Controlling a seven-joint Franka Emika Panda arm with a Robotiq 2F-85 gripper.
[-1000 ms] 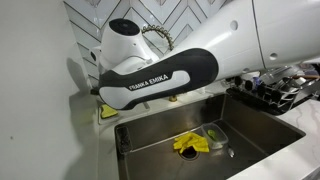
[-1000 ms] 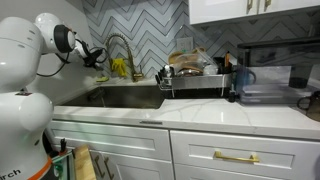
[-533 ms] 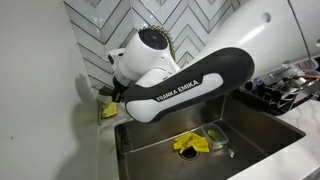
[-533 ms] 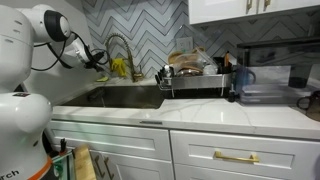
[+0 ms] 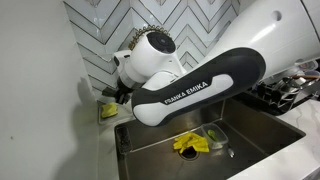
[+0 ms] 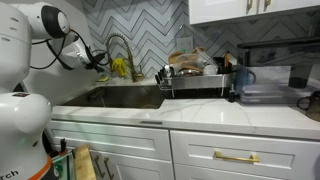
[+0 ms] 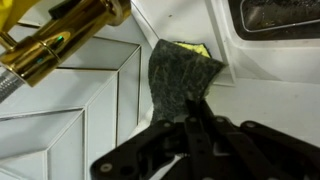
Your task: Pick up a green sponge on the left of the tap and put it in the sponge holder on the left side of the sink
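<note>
The green sponge (image 7: pixel 182 72) is held in the air by my gripper, above a separate yellow sponge on the counter. My gripper (image 7: pixel 192 118) is shut, its fingertips pinching the sponge's lower edge. In an exterior view the other sponge (image 5: pixel 108 110) shows yellow-green on the counter corner to the left of the sink (image 5: pixel 262 128), just below my gripper (image 5: pixel 119 95). The dark, white-rimmed corner of the sink lies at the wrist view's top right.
Yellow gloves and a green item (image 5: pixel 196 143) lie in the sink. The white arm (image 5: pixel 200 85) spans the basin. A loaded dish rack (image 6: pixel 195 75) stands on the counter beyond the tap (image 6: pixel 121 45), where a yellow-green cloth (image 6: pixel 120 68) hangs.
My gripper has moved a little sideways at about the same height. The yellow sponge has hardly shifted on the counter.
</note>
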